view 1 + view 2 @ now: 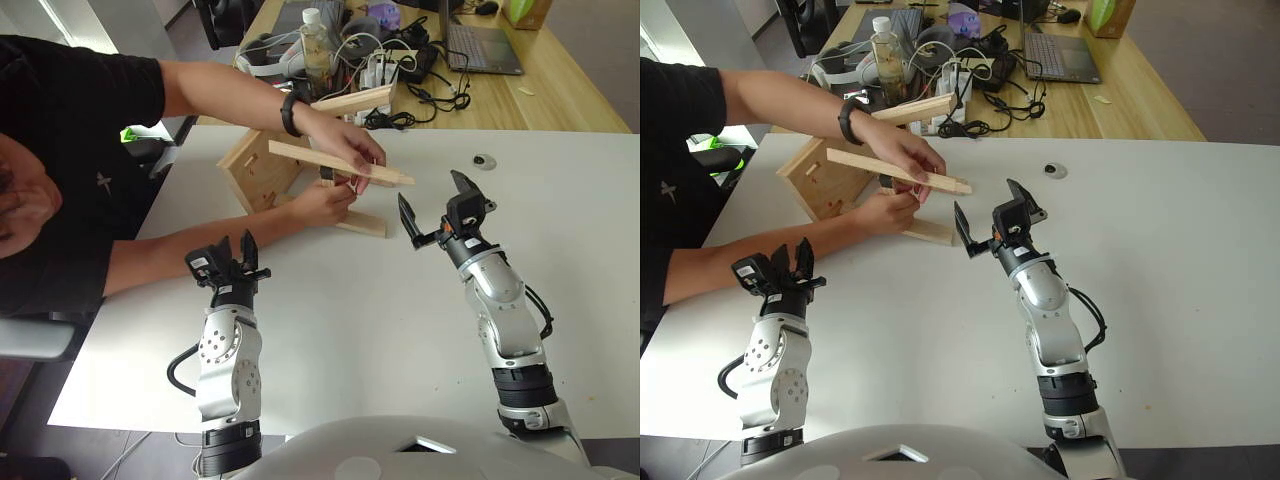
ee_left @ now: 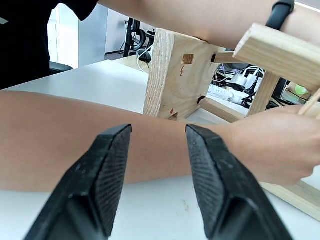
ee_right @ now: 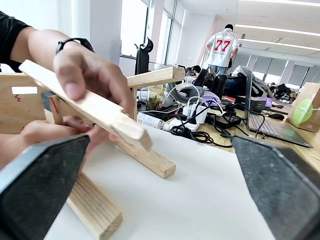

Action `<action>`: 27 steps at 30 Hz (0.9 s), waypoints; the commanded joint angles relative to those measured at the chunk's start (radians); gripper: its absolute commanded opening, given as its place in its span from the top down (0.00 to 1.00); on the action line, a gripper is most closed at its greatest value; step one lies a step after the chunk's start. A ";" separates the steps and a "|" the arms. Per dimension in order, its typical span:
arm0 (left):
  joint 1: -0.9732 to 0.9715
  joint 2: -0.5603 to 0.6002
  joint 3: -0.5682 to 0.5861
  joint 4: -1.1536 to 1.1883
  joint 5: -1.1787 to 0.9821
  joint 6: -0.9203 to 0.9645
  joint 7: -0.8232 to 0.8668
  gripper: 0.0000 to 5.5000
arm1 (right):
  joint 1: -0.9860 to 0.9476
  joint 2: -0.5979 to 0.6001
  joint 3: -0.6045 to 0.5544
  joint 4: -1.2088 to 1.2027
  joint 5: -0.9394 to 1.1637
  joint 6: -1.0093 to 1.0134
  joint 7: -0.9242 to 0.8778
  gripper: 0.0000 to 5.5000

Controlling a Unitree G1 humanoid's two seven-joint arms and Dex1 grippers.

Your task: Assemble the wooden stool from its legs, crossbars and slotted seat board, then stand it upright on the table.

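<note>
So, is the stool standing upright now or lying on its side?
On its side: the seat board stands on edge, legs pointing sideways.

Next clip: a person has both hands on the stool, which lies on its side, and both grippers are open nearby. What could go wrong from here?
1. The left gripper points, open, at the person's forearm lying across the table; advancing or closing might pinch it.
2. The right gripper is open close to the stool leg that the person's hand holds; a reach could strike fingers or knock the stool over.
</note>
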 commanded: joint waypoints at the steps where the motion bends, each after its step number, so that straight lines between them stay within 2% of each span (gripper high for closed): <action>1: -0.001 -0.006 -0.006 0.010 0.010 -0.007 0.000 0.63 | -0.011 -0.008 0.002 0.004 -0.003 -0.008 0.010 0.03; 27: 0.002 -0.016 -0.002 0.003 0.011 -0.008 0.013 0.63 | -0.034 -0.018 0.011 0.015 -0.014 -0.006 0.016 0.03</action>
